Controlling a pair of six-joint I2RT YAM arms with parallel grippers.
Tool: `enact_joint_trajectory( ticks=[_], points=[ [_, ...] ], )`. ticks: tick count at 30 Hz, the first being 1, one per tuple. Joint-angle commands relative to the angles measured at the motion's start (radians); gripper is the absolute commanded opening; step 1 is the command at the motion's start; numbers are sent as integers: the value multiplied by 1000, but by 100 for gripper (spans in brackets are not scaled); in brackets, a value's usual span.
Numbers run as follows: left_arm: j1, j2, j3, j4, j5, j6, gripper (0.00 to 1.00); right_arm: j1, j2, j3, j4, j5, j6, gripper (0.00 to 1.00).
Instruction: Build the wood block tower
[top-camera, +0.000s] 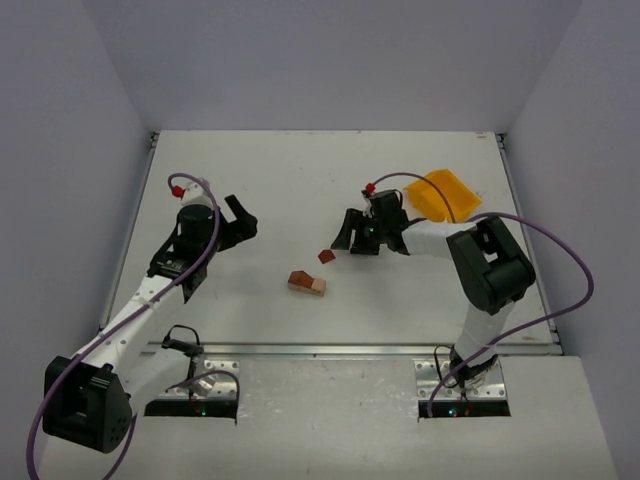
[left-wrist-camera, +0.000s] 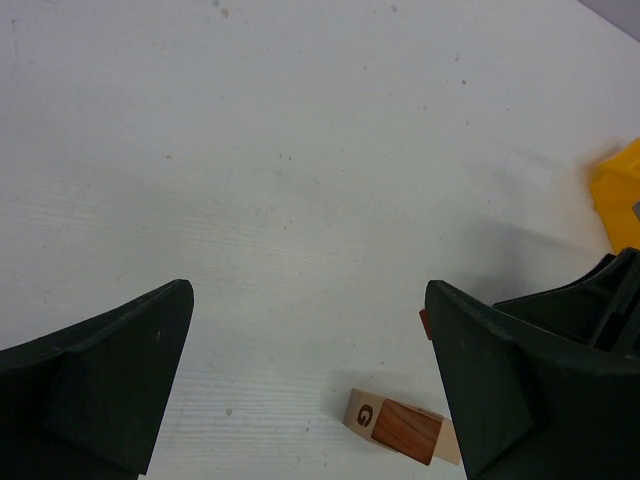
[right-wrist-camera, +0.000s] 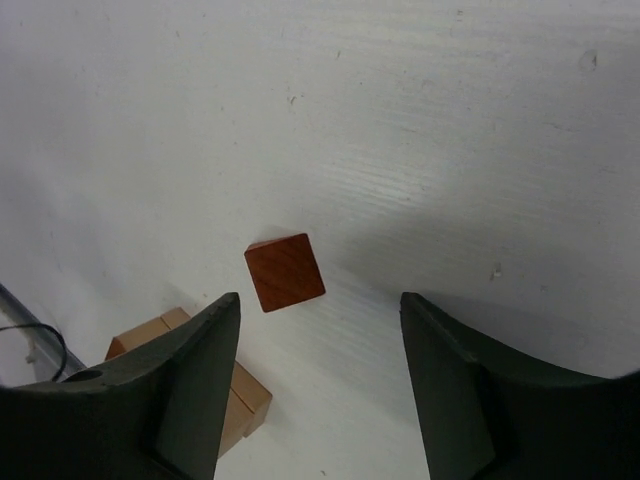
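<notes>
Bearing wood blocks (top-camera: 307, 283), white table (top-camera: 280, 190), grey walls (top-camera: 330, 60)

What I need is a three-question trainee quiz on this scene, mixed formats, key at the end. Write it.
1. True or false: the lone reddish-brown cube lies unheld on the table, in front of the open right gripper.
2. Which side of the table holds the yellow bin? A left; B right; C centre.
3. Fill in: the pale end of the block cluster shows the letter ___.
Key: 1 true; 2 B; 3 G.
</notes>
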Motion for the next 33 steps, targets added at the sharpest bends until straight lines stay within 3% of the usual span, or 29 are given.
enact_joint_trajectory(
  ticks=[1,3,5,6,8,13,16,19,23,33],
  points=[
    [-1,-27,2,44,3,7,100,-2,-38,144,-74,-153,-491,82],
    [-1,-34,2,43,2,7,100,-2,-30,229,-271,-277,-900,96],
    [-1,-38,-2,44,-2,6,100,-1,-28,283,-347,-396,-1031,99],
    [-1,-36,-1,43,-8,7,100,-1,-28,317,-462,-474,-1237,99],
    [-1,-28,3,39,-19,8,100,-1,-30,368,-571,-554,-1435,99],
    [-1,0,15,37,-23,12,100,14,-4,473,-816,-577,-1868,99],
    [-1,22,23,27,-35,13,100,61,37,559,-989,-434,-2060,99],
    [-1,32,26,24,-54,10,100,91,54,542,-982,-342,-2138,99],
    [-1,39,30,23,-62,11,100,114,97,572,-974,-344,-2190,99],
    [-1,56,32,18,-81,11,100,143,264,710,-1003,-320,-2140,97]
  ],
)
